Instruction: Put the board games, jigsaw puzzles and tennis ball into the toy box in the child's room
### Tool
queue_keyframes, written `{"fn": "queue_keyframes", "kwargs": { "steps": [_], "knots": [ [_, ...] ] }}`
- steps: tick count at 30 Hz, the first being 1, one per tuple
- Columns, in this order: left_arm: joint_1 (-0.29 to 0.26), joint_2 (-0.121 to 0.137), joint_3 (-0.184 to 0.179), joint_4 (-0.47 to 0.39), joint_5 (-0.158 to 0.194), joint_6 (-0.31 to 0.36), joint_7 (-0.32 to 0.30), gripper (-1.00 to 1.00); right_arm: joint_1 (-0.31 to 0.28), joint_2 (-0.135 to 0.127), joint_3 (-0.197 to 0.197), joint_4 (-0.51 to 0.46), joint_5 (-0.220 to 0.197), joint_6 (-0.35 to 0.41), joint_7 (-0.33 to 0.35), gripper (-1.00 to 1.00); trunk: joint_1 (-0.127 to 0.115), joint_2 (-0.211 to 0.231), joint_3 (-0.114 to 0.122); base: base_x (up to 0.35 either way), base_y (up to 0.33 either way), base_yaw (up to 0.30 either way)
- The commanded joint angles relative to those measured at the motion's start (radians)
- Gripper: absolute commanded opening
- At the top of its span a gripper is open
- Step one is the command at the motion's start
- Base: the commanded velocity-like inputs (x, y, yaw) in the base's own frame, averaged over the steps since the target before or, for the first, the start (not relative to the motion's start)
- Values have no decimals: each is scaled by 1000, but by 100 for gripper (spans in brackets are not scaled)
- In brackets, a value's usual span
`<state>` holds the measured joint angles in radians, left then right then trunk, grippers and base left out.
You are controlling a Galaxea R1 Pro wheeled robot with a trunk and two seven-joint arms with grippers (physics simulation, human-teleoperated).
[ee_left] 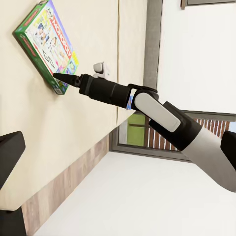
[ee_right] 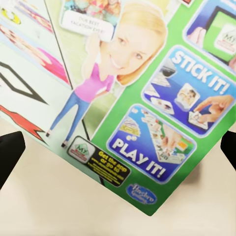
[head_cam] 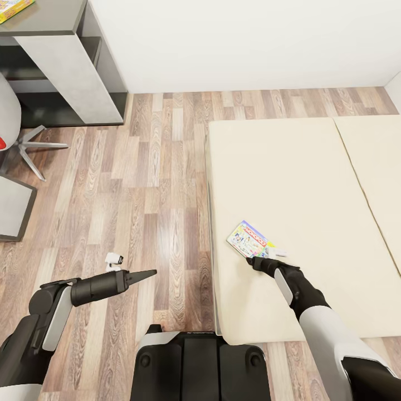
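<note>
One board game [head_cam: 249,239] sits on the beige mattress of the bed [head_cam: 289,184], near its floor-side edge; it's a flat rectangular printed box, white and green, with green side walls and a red strip along one edge in the left wrist view [ee_left: 46,45]; up close in the right wrist view [ee_right: 128,93] the print shows a blonde girl in a pink top plus blue panels reading "STICK IT!" and "PLAY IT!"; it lies flat, face up, and in the head view its long axis runs roughly from 10 o'clock to 4 o'clock.

The right gripper [head_cam: 257,260] is at the box's near corner, roughly 5 o'clock of it, tips right at the box edge; the dark fingers [ee_right: 10,152] sit wide apart at both sides of the right wrist view with the box between them, so the pincer reads as released, not clamped on anything; whether a tip actually touches the box, can't tell.

The left gripper [head_cam: 146,273] hangs over the wood floor [head_cam: 139,184] well apart from the bed, at about 9 o'clock of the box; its fingers are wide apart, holding nothing.

At 11 o'clock in the head view a corner of the table [head_cam: 47,16] shows, with one bright printed thing [head_cam: 14,8] on it, too cropped to identify; one chair [head_cam: 11,128] stands beside it.
</note>
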<state>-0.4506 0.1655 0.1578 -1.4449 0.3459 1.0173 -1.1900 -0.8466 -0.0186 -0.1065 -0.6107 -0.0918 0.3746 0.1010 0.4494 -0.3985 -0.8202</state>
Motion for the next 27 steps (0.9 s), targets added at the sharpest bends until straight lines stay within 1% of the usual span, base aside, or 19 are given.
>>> {"fn": "queue_keyframes", "kwargs": {
  "steps": [1, 15, 20, 23, 27],
  "knots": [
    [0, 0, 0, 0, 1, 6, -2, 100, 0, 0, -2, -1, -9, 6, 2, 100, 1, -1, -1, 0, 0, 0],
    [0, 0, 0, 0, 1, 6, -2, 100, -1, -1, -2, -1, -9, 6, 4, 100, 1, -1, -1, 0, 0, 0],
    [0, 0, 0, 0, 1, 6, -2, 100, -2, -5, -4, -10, -10, 16, 3, 100, 1, -1, -1, 0, 0, 0],
    [0, 0, 1, 0, 1, 6, -2, 100, -2, -13, -4, -14, -10, 38, 3, 100, 1, -1, -1, 0, 0, 0],
    [0, 0, 1, 0, 1, 6, -2, 100, -5, -20, -5, -33, -10, 119, 3, 100, 1, -1, -1, 0, 0, 0]
  ]
}}
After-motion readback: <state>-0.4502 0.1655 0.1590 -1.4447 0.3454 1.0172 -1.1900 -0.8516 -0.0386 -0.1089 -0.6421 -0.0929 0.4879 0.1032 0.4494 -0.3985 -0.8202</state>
